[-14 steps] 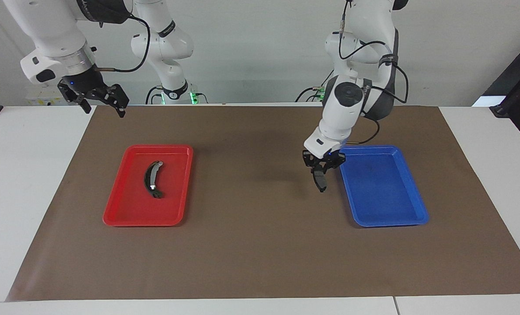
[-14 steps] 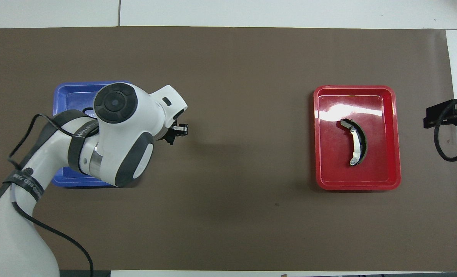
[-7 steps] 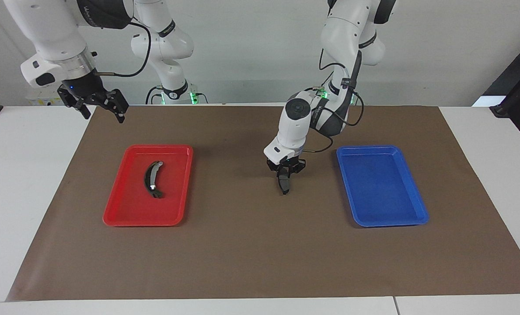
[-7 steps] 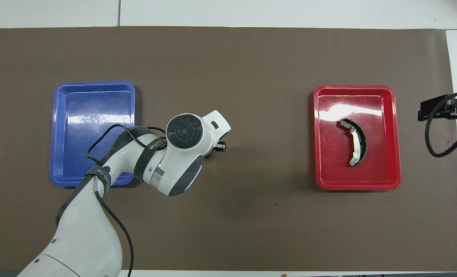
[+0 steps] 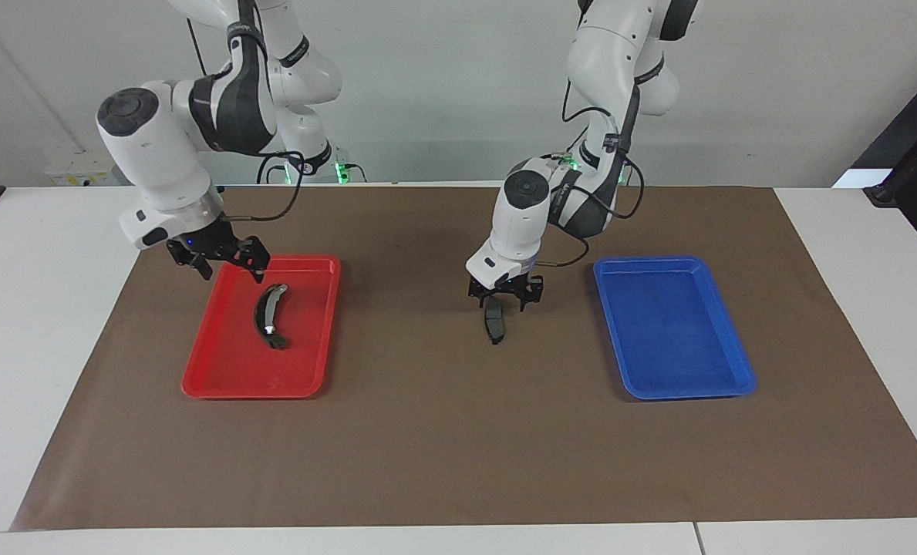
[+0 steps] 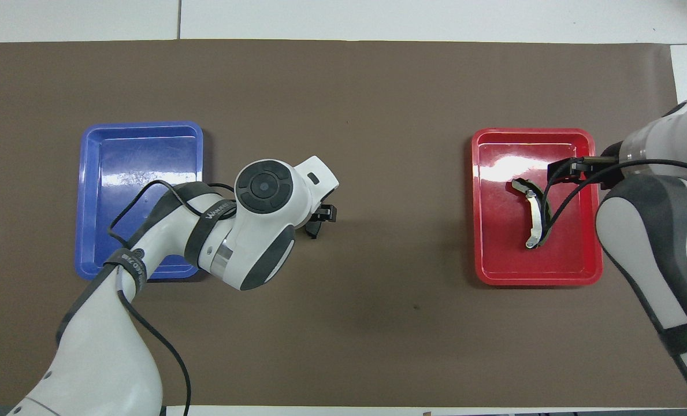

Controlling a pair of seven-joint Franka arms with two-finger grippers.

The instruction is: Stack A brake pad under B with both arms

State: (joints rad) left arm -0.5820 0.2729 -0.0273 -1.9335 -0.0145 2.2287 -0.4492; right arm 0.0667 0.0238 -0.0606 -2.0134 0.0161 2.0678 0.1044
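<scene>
The A brake pad (image 5: 493, 324), short and dark grey, lies on the brown mat between the two trays; only its tip shows in the overhead view (image 6: 311, 230). My left gripper (image 5: 506, 296) hangs just above the pad's robot-side end with its fingers spread open; in the overhead view (image 6: 322, 215) it is mostly hidden by the arm. B (image 5: 267, 316), the black crescent with a silver strip, lies in the red tray (image 5: 196, 385) and also shows in the overhead view (image 6: 533, 215). My right gripper (image 5: 225, 260) is open over the tray's outer edge, still well above B.
A blue tray (image 5: 674, 327) stands on the mat toward the left arm's end, with nothing in it (image 6: 141, 162). The red tray (image 6: 537, 280) stands toward the right arm's end. The brown mat (image 5: 443, 447) covers the white table.
My left gripper has opened and let go of the pad, which now lies on the mat. My right arm has swung down from the table's end to over the red tray.
</scene>
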